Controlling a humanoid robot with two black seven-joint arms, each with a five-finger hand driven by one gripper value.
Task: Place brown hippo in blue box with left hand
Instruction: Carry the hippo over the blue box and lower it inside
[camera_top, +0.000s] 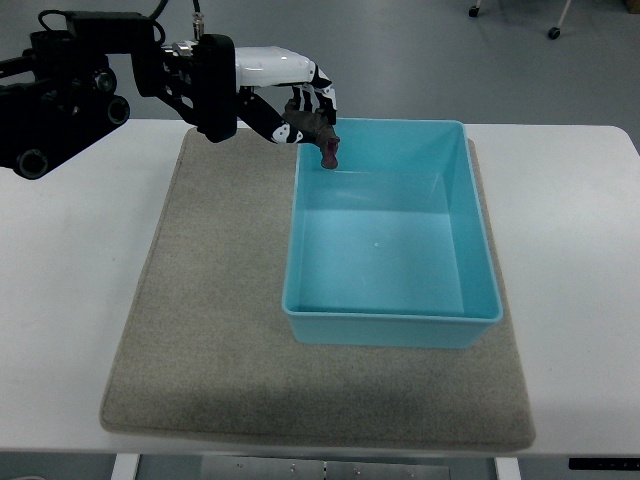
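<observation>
Left hand (300, 105) reaching in from 10 o'clock, white shell and black-jointed fingers (322, 98) curled tight around the brown hippo (318, 137). Held above the far left corner of the blue box (392, 318), at about 11 o'clock from the box's middle; pinkish open mouth hanging down just over the rim there. Whether touching the rim: cannot tell.

Nothing between toy and box opening. Inside of the box bare, smooth glossy plastic, rectangular with rounded corners and a lipped rim, walls sloping slightly inward toward the floor.

Beneath the box, a grey-beige felt mat (200, 330), fuzzy and matte, roughly rectangular with soft corners, box sitting toward its 3 o'clock side. Under that, a white table (60, 300), flat and smooth, stretching to both side edges.

Black arm housing (60, 100) bulky and angular at 9 to 10 o'clock, cables looping off its top. Beyond the table, grey floor with chair casters (553, 32) at 1 o'clock. Hippo small, dark, matte, rubbery-looking.
</observation>
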